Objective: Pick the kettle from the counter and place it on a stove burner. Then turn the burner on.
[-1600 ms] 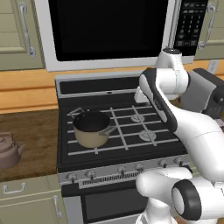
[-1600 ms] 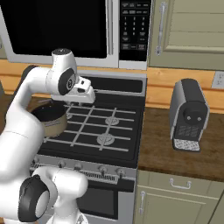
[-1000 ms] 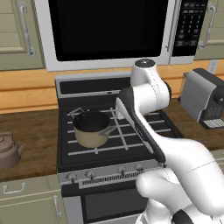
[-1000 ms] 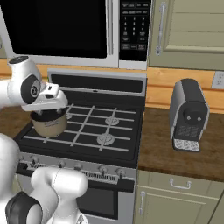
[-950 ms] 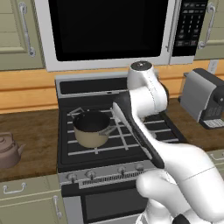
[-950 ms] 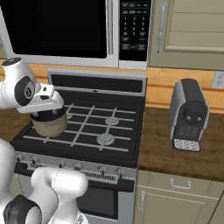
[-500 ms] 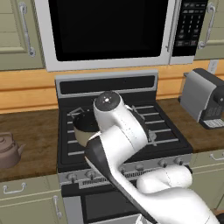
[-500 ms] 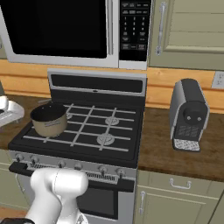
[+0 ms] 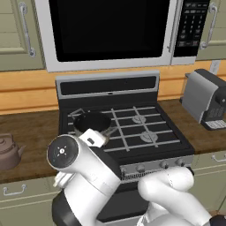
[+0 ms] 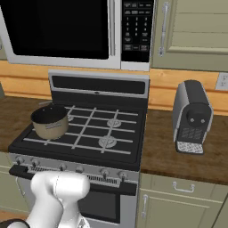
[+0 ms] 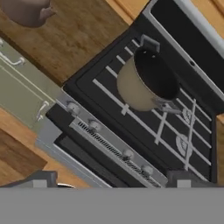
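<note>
The copper-brown kettle stands on the dark wood counter left of the stove, and its body is cut by the top left corner of the hand view. Free grey stove burners lie under the light grey grate on the right half of the stove. My gripper hangs high above the stove's front left corner, looking down. Its fingertips stand far apart with nothing between them, so it is open. The kettle is well off to one side of it, untouched.
A tan saucepan with a dark inside sits on the front left burner. A row of knobs runs along the stove front. A grey coffee machine stands on the right counter. My arm's white links fill the foreground.
The arm has swung from over the middle of the stove leftward and toward the front, now bulking in the left foreground. The gripper stayed open. Kettle and saucepan have not moved.
</note>
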